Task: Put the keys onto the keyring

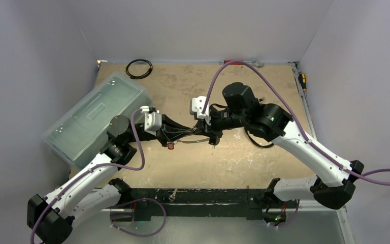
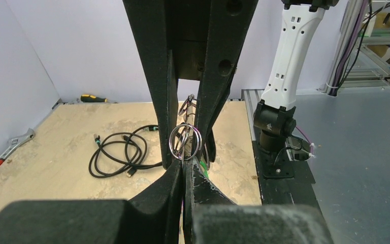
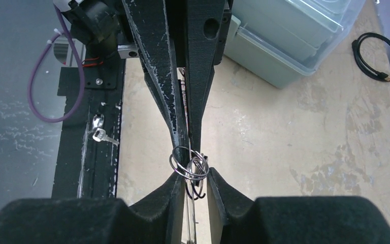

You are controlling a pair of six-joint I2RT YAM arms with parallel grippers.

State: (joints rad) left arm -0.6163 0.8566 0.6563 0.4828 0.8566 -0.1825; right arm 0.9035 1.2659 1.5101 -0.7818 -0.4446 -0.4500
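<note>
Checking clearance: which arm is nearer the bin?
Left. The left arm runs close beside the bin, along its right side; the right arm is on the far side of the table, well right of it.

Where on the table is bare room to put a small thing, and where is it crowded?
Bare: the near strip before the black base rail; the far middle between the coiled cable ring and the right arm. Crowded: the centre, where left fingers and right fingers pinch the metal rings beside the loose cable; the bin fills the left.
</note>
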